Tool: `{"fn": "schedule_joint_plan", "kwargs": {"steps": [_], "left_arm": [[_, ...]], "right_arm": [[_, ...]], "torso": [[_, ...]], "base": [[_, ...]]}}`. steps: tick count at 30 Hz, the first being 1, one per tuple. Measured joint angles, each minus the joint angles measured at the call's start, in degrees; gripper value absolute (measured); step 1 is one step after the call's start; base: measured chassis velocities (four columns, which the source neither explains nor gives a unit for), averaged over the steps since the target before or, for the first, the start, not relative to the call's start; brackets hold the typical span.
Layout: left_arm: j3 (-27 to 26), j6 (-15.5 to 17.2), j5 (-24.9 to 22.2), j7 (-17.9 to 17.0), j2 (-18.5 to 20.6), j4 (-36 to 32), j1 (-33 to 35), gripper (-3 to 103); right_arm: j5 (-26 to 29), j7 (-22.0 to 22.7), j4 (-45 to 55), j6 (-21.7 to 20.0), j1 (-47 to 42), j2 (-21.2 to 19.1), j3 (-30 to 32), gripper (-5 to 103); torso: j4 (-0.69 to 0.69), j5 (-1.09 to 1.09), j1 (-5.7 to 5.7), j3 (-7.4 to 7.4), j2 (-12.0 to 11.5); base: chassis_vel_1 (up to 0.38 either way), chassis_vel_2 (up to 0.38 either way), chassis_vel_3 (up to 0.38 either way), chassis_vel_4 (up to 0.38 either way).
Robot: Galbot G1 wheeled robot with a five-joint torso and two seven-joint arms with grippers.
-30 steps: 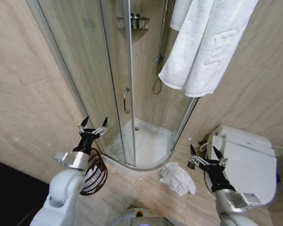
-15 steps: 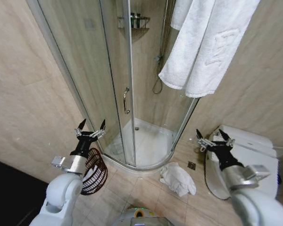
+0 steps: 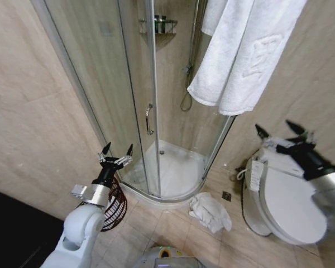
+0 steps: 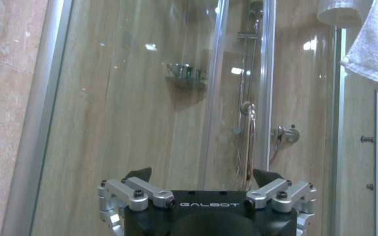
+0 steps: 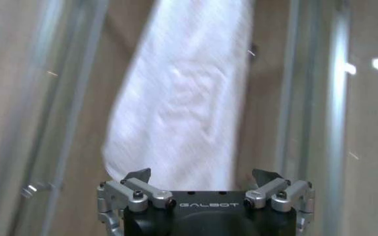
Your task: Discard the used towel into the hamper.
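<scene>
A crumpled white towel point(image 3: 210, 211) lies on the floor tiles in front of the shower. A bigger white towel point(image 3: 245, 50) hangs from above at the upper right, and the right wrist view faces this hanging towel point(image 5: 175, 98). The dark reddish-brown hamper point(image 3: 116, 202) stands on the floor at the left, partly hidden by my left arm. My left gripper point(image 3: 117, 152) is raised above the hamper, open and holding nothing, and points at the shower glass point(image 4: 204, 172). My right gripper point(image 3: 280, 132) hovers open and holding nothing above the toilet point(image 5: 202, 172).
A curved glass shower enclosure point(image 3: 134, 100) with a white tray point(image 3: 176, 170) takes up the middle. A white toilet point(image 3: 290, 204) stands at the right with its lid down. Tiled walls close in on both sides. A floor drain point(image 3: 227, 196) sits beside the crumpled towel.
My right arm has lifted from low beside the crumpled towel up and rightward above the toilet. The left gripper has shifted slightly right and down. Both towels lie as before.
</scene>
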Motion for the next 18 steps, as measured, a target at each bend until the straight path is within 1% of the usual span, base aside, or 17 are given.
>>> {"fn": "schedule_joint_plan", "kwargs": {"steps": [1, 2, 3, 4, 6, 7, 8, 9, 11, 12, 14, 15, 16, 18], "left_arm": [[0.13, 0.0, -0.02, 0.01, 0.11, 0.1, -0.16, 100], [0.18, -0.01, -0.07, 0.01, 0.16, 0.17, -0.26, 100], [0.17, -0.03, -0.1, 0.01, 0.16, 0.19, -0.26, 100], [0.17, -0.03, -0.1, 0.01, 0.16, 0.19, -0.26, 100], [0.13, -0.08, -0.16, 0.01, 0.05, 0.34, -0.31, 100], [0.13, -0.12, -0.16, 0.01, -0.01, 0.44, -0.32, 100], [0.13, -0.32, -0.11, 0.01, -0.21, 0.59, -0.28, 100], [0.13, -0.32, -0.11, 0.01, -0.21, 0.59, -0.28, 100], [0.12, -0.47, 0.09, 0.03, -0.62, 0.66, -0.14, 100], [0.12, -0.47, 0.09, 0.03, -0.62, 0.66, -0.14, 100], [0.12, -0.5, 0.26, 0.05, -0.86, 0.69, -0.08, 100], [0.13, -0.5, 0.35, 0.05, -0.95, 0.76, -0.11, 100], [0.13, -0.5, 0.35, 0.05, -0.95, 0.76, -0.11, 100], [0.13, -0.5, 0.51, 0.05, -1.1, 0.87, -0.24, 100]], "right_arm": [[0.97, 0.04, -1.1, -0.07, 0.25, -1.63, 0.82, 100], [2.06, 0.62, -2.6, -0.28, 1.06, -4.09, 1.32, 100], [2.57, 1.46, -3.55, -0.56, 1.83, -5.51, 1.36, 100], [2.57, 1.46, -3.55, -0.56, 1.83, -5.51, 1.36, 100], [4.07, 4.17, -6.57, -1.38, 4.37, -9.47, 1.27, 100], [4.59, 4.65, -7.68, -1.62, 5.22, -10.74, 1.15, 100], [5.64, 5.13, -9.7, -1.94, 6.73, -13.08, 0.75, 100], [5.64, 5.13, -9.7, -1.94, 6.73, -13.08, 0.75, 100], [8.68, 5.08, -13.03, -2.17, 9.27, -16.48, -0.91, 100], [8.68, 5.08, -13.03, -2.17, 9.27, -16.48, -0.91, 100], [12.06, 3.63, -16.15, -2.07, 11.96, -18.89, -3.14, 100], [14.77, 1.71, -18.57, -2.0, 14.17, -20.29, -4.94, 100], [14.77, 1.71, -18.57, -2.0, 14.17, -20.29, -4.94, 100], [18.97, -2.79, -22.13, -2.07, 17.95, -22.3, -7.65, 100]], "torso": [[0.0, -0.01, 0.0, 0.0, 0.0], [-0.01, 0.02, 0.0, 0.0, 0.0], [-0.01, 0.04, 0.0, 0.0, 0.0], [-0.01, 0.04, 0.0, 0.0, 0.0], [-0.01, 0.02, 0.0, 0.0, 0.0], [-0.01, 0.04, 0.0, 0.0, 0.0], [-0.01, 0.02, 0.0, 0.0, 0.0], [-0.01, 0.02, 0.0, 0.0, 0.0], [-0.01, 0.02, 0.0, 0.0, 0.0], [-0.01, 0.02, 0.0, 0.0, 0.0], [-0.01, 0.02, 0.0, 0.0, 0.0], [-0.01, 0.02, 0.0, 0.0, 0.0], [-0.01, 0.02, 0.0, 0.0, 0.0], [0.0, 0.02, 0.0, 0.0, 0.0]], "base": [[0.0, 0.0, 0.0, 0.0], [0.0, 0.0, 0.0, 0.0], [0.0, 0.0, 0.0, 0.0], [0.0, 0.0, 0.0, 0.0], [0.0, 0.0, 0.0, 0.0], [0.0, 0.0, 0.0, 0.0], [0.0, 0.0, 0.0, 0.0], [0.0, 0.0, 0.0, 0.0], [0.0, 0.0, 0.0, 0.0], [0.0, 0.0, 0.0, 0.0], [0.0, 0.0, 0.0, 0.0], [0.0, 0.0, 0.0, 0.0], [0.0, 0.0, 0.0, 0.0], [0.0, 0.0, 0.0, 0.0]]}}
